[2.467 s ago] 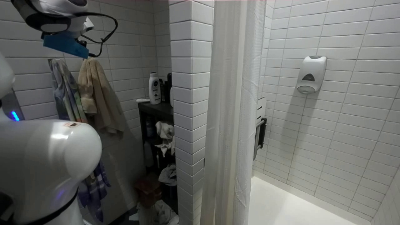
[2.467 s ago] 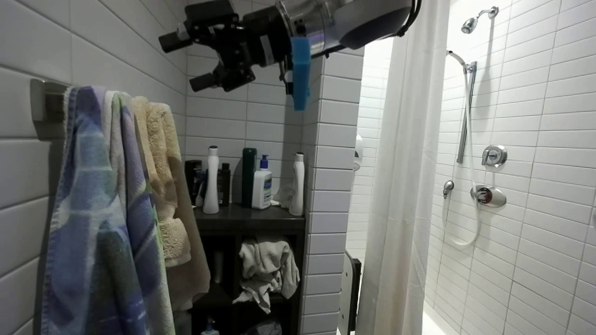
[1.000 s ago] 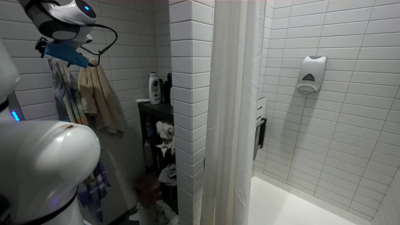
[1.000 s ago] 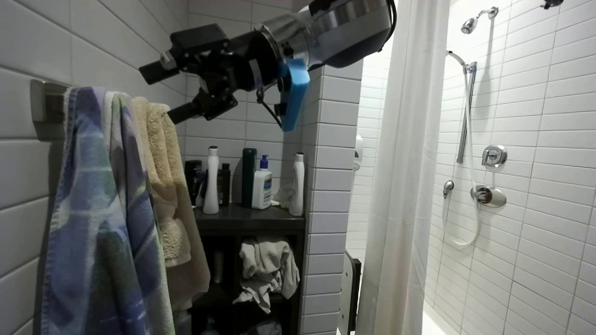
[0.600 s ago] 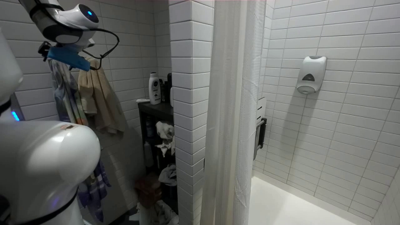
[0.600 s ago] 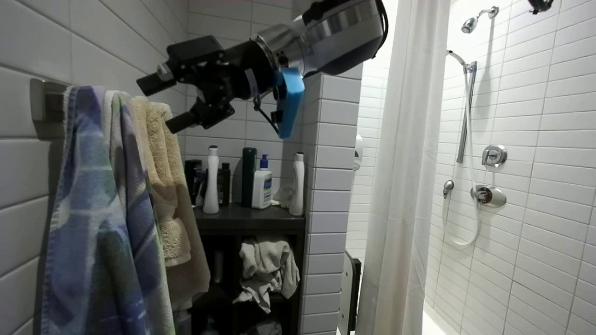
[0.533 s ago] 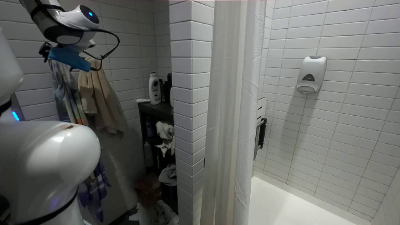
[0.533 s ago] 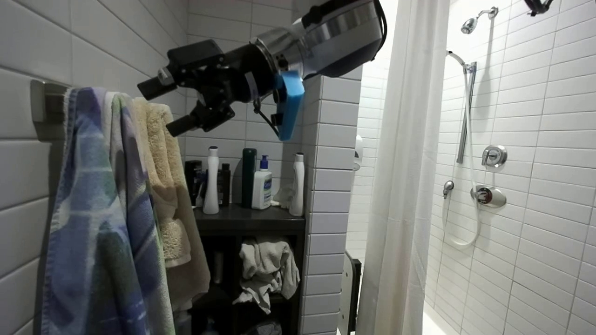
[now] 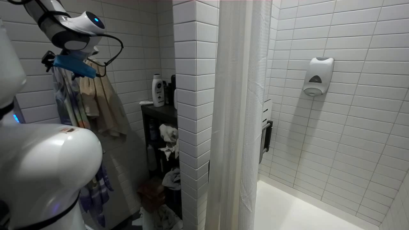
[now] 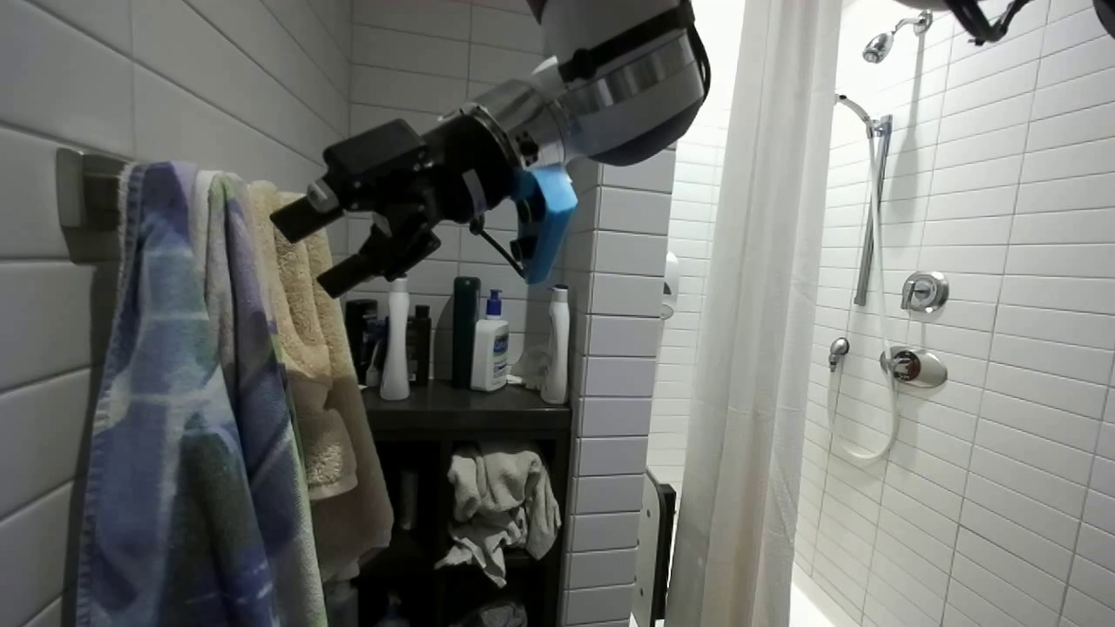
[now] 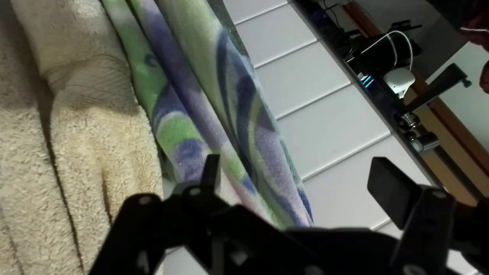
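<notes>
My gripper [image 10: 308, 253] stands open, angled downward, level with the upper part of the hanging towels. Its fingers appear in front of the beige towel [image 10: 305, 357] in that exterior view; whether they touch it cannot be told there. A patterned blue, purple and green towel [image 10: 174, 418] hangs beside the beige one from a wall-mounted metal bar [image 10: 94, 196]. In the wrist view, the patterned towel [image 11: 244, 114] and white wall tiles show behind the gap between the fingers [image 11: 393, 191]. The beige towel [image 11: 99, 152] lies left of the jaws there. Nothing is held.
A dark shelf unit [image 10: 462, 418] stands in the corner, with several bottles on top, among them a white pump bottle [image 10: 491, 348]. Crumpled cloth [image 10: 505, 496] sits inside it. A tiled pillar [image 9: 196, 105] and a shower curtain [image 9: 236, 115] stand beside the shelf.
The arm has come down, and the gripper has dropped from above the towels to the height of their upper part, tilting more downward. The jaws have stayed open; the towels hang as before.
</notes>
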Tool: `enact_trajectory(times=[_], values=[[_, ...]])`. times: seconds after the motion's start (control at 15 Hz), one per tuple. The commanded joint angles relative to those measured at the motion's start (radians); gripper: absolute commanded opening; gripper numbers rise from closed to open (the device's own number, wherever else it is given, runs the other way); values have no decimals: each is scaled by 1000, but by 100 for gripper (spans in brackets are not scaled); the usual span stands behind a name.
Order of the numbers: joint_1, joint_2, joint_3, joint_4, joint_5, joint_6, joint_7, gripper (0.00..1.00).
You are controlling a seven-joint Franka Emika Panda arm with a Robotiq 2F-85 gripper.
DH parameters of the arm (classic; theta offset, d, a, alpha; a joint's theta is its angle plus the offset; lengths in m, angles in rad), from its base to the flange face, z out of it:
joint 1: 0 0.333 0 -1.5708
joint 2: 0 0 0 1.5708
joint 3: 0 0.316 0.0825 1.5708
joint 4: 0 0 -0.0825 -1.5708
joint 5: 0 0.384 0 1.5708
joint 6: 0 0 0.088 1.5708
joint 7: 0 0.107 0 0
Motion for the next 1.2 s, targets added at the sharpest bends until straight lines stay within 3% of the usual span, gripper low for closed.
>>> enact_trajectory(times=[0.0, 0.6, 1.13], values=[[-6, 44, 10, 47, -31, 4, 2, 97], [6, 100, 32, 110, -38, 118, -45, 100], [9, 136, 44, 139, -68, 102, -5, 100]])
